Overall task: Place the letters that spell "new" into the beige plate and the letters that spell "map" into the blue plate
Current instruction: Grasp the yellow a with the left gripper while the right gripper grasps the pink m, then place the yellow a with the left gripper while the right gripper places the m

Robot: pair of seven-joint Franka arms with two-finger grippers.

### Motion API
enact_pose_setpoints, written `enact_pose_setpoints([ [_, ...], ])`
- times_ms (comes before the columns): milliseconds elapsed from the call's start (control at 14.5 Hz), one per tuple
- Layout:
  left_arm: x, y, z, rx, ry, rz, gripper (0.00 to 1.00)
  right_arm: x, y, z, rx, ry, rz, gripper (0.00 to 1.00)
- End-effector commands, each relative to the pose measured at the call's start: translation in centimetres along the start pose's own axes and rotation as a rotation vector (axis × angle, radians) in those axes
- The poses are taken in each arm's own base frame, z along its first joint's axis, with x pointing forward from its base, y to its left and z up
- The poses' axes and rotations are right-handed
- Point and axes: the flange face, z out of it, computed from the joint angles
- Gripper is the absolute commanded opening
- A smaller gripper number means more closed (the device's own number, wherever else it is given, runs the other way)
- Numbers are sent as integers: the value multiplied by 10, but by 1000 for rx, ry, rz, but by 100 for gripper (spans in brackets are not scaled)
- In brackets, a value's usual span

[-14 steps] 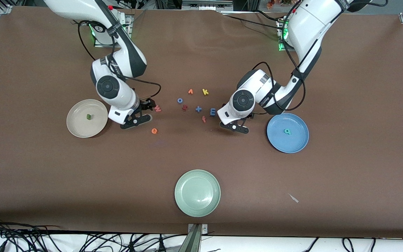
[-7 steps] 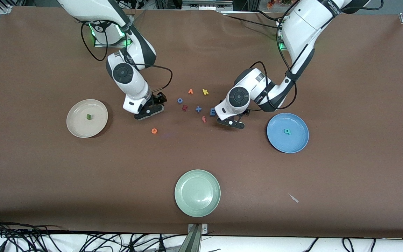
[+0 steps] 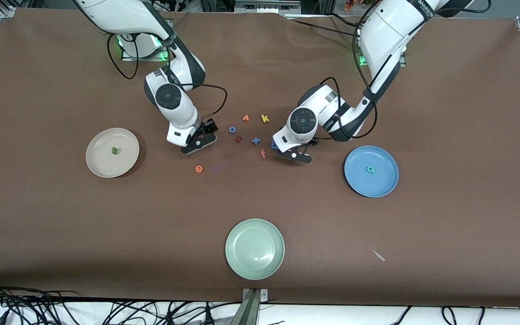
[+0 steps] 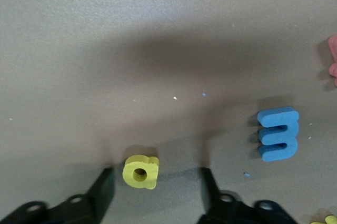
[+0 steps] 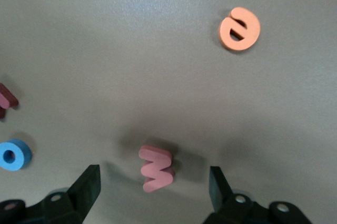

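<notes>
My right gripper (image 5: 154, 186) stands open low over the table, with the pinkish-red "w" (image 5: 156, 168) between its fingers and touching neither. The orange "e" (image 5: 239, 28) lies apart from it, nearer the front camera (image 3: 199, 169). My left gripper (image 4: 156, 191) is open around the yellow "a" (image 4: 140, 171), which sits closer to one finger. The blue "m" (image 4: 278, 134) lies beside it. In the front view both grippers (image 3: 201, 141) (image 3: 294, 155) hide their letters. The green "n" (image 3: 114, 150) lies in the beige plate (image 3: 102, 159) and the teal "p" (image 3: 370, 169) in the blue plate (image 3: 359, 181).
Between the grippers lie an orange "v" (image 3: 245, 118), a yellow "k" (image 3: 265, 118), a blue "o" (image 3: 232, 129), a dark red piece (image 3: 238, 139), a blue plus (image 3: 256, 141) and a red-orange "f" (image 3: 263, 154). A pale green plate (image 3: 254, 248) sits near the front edge.
The right gripper has moved from beside the beige plate to over the "w". The left gripper has shifted toward the letter cluster and now covers the "a".
</notes>
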Motion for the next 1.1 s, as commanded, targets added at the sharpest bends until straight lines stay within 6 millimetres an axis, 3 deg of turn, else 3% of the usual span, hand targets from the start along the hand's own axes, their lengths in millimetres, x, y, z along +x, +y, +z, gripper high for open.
enact_pose_setpoints([
  [0,0,-7,-6,13,20,2,37,-2,-5,2,-9,9,-5,65],
  [138,1,-11,-9,18,20,42,32,-2,-4,3,-9,8,-2,53],
  [207,3,-15,-13,18,23,45,20,-2,-4,4,-8,8,-2,48],
  [276,5,-21,-19,15,31,37,14,-3,-4,6,-8,3,-2,43],
  [552,16,-43,-55,34,14,62,9,-2,-4,10,-6,3,-3,28],
  [759,23,-94,-109,28,17,92,9,3,0,3,-10,10,-6,8],
  [828,26,-109,-118,18,27,119,9,7,6,-2,-18,-7,1,5],
  [1036,24,-162,-134,20,-24,170,9,26,25,-45,-58,-83,1,5],
])
